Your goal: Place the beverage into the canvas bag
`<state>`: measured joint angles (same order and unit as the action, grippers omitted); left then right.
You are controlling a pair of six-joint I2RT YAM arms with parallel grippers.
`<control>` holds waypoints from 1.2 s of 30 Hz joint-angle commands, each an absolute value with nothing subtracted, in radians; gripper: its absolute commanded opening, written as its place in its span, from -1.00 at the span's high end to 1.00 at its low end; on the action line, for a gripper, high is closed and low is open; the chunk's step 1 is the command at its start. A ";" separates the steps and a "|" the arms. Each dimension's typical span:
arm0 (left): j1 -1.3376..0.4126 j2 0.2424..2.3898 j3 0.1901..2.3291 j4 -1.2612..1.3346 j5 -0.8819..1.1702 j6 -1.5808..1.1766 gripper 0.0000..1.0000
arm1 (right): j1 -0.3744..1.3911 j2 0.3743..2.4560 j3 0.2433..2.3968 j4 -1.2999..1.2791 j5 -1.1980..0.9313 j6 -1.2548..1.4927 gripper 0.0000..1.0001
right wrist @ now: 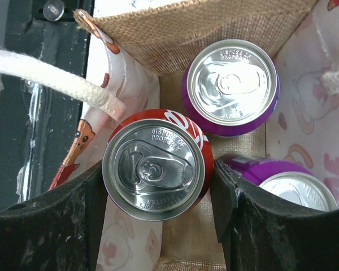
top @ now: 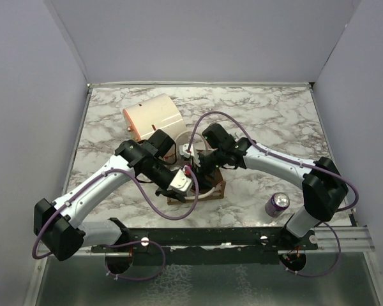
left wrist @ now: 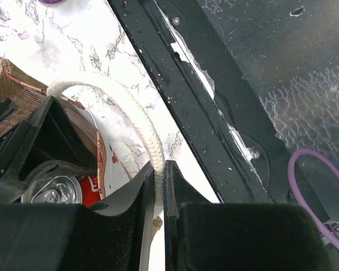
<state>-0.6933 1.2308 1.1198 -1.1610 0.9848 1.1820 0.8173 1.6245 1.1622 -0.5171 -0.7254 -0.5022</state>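
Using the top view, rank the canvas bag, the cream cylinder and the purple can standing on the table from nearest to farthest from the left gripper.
1. canvas bag: right at the left gripper, which pinches its rope handle.
2. cream cylinder: behind it, on its side toward the back left.
3. purple can: farthest, to the right near the right arm's base.

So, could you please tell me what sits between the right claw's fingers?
A red can, upright, with the fingers against its sides, inside the canvas bag; the right wrist view shows it.

Cans (right wrist: 152, 169) inside canvas bag (right wrist: 203, 22), spare can (top: 277, 204) right
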 commanded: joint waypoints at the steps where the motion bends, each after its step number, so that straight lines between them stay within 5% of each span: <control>1: -0.681 1.199 1.112 -1.164 1.032 1.209 0.76 | 0.848 1.609 1.169 -0.472 -0.707 -0.524 0.60; 36: -0.664 1.176 1.103 -1.174 1.046 1.221 0.75 | 0.867 1.644 1.129 -0.463 -0.734 -0.534 -0.19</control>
